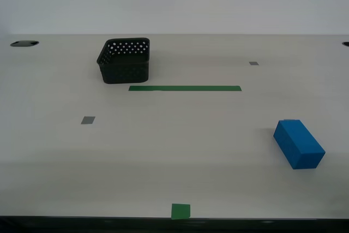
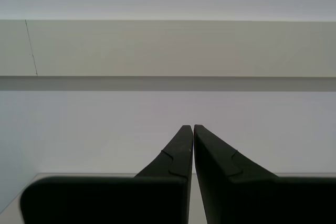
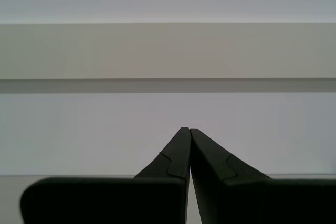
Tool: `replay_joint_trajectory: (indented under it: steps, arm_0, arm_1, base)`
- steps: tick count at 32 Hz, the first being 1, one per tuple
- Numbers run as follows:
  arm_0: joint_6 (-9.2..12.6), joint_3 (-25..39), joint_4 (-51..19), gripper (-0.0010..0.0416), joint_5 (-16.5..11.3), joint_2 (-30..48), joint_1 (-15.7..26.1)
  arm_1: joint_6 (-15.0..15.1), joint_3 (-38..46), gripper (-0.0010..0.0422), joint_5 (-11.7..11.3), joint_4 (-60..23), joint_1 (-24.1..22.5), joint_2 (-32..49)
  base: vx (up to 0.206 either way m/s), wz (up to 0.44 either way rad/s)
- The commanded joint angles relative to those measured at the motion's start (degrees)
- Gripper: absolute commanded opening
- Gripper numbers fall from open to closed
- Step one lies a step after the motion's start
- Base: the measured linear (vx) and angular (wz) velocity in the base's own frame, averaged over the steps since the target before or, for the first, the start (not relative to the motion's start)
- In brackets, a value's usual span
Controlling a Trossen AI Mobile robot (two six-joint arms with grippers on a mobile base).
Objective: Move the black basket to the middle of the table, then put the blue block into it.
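Off-white surface (image 1: 49, 151) ran to a plain pale wall, marked with one long green tape strip (image 1: 185, 88), two grey squares and one green square. One black basket (image 1: 124, 60) sat far toward the exterior view's left, touching nothing; one blue block (image 1: 298, 144) lay near, at that view's right. My first hand (image 3: 188, 129) and my second hand (image 2: 190, 126) were both clenched, empty, aimed at the wall.

The black basket (image 1: 124, 61) (upright, walls full of round holes) sits far back on the off-white worktop (image 1: 163, 145); the blue block (image 1: 298, 143) lies flat, angled, at the exterior view's right.
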Motion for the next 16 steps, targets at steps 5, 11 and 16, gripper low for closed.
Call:
replay_joint_trajectory:
  steps: [5,11,16]
  arm_0:
    - [0.1,0.0,0.1,0.0001,0.0,0.0,0.0]
    - [0.1,0.0,0.0,0.0000,0.0,0.0,0.0]
    - [0.1,0.0,-0.3,0.0001,0.0,0.0,0.0]
  arm_1:
    - [2.1,0.2,0.0000,0.1,0.2,0.0,0.0]
    - [0.1,0.1,0.0000,0.1,0.2,0.0,0.0]
    - [-0.9,0.2,0.0000,0.2,-0.6,0.0,0.0]
  base:
    - [0.000,0.000]
    - [0.000,0.000]
    - [0.000,0.000]
